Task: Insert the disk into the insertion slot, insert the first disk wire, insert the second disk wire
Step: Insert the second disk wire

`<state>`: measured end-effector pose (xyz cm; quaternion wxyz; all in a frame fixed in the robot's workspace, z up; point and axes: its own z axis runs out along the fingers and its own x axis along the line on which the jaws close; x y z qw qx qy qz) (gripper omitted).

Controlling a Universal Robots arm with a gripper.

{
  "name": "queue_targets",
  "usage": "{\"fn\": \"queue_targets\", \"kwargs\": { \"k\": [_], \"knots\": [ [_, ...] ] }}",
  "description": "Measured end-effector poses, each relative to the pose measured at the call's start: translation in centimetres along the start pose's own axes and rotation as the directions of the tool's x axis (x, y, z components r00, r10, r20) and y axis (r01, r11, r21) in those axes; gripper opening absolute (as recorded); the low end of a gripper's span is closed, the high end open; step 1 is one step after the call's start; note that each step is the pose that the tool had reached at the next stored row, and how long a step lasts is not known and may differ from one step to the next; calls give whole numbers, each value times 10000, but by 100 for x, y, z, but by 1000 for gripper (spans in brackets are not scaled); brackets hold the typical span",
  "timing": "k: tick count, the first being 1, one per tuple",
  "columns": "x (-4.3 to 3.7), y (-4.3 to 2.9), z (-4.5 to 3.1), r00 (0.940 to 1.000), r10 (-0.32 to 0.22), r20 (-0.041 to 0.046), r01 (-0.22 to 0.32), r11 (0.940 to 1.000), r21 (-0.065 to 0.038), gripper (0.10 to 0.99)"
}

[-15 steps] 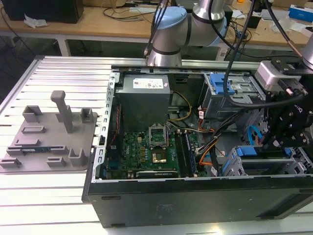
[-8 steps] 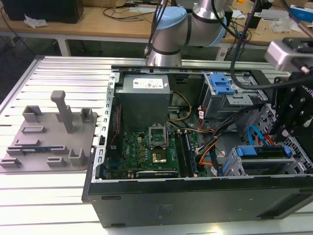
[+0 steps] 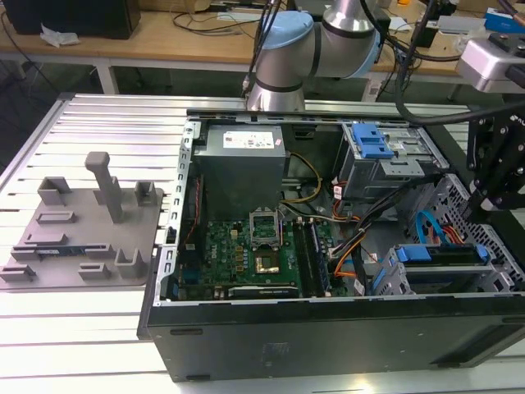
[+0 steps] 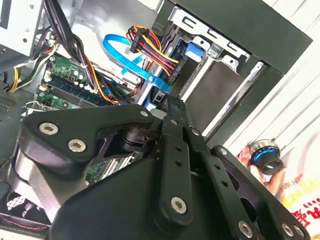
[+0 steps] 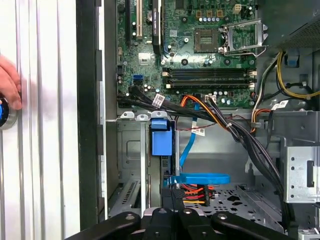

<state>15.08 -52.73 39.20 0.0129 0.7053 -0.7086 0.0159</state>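
PC case [image 3: 328, 328] lies open on a slatted table [image 3: 82, 328]. The arm [image 3: 283, 41] reaches over from the far side to the case's end at the exterior view's right.

Disk [image 5: 161, 137]: its blue carrier sits in the slot [image 5: 127, 150], a grey metal bay in the case corner next to the black side wall. The drive body is mostly hidden, so only the blue frame and tab show clearly. In the exterior view the blue carrier [image 3: 431, 253] lies on top of the grey bay [image 3: 390, 275] at the lower right of the case.

Gripper [image 5: 172, 196] is low over the bay's open end, just beside a flat blue cable [image 5: 200, 177] and a bundle of red, orange and yellow wires [image 5: 192, 189]. In the second wrist view the gripper [image 4: 172, 107] points at a blue connector end just beside the blue cable [image 4: 125, 60], with the wire bundle [image 4: 147, 47] behind it. Jaws: shut, holding nothing.

Motherboard [image 5: 200, 50] covers part of the case floor, and black cable runs [image 5: 240, 130] cross between it and the bay. A taller grey cage with a blue latch [image 3: 373, 144] stands at the far right corner. A grey fixture tray [image 3: 82, 238] lies on the table at the exterior view's left, right beside the case. A hand [image 5: 7, 82] rests on a round knob [image 5: 4, 114] on the table outside the case wall.
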Motion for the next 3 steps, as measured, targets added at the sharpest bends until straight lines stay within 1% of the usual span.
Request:
{"fn": "queue_targets", "kwargs": {
  "k": [3],
  "knots": [
    [0,0,0,10000,0,-1,0,10000,0,106]
  ]
}}
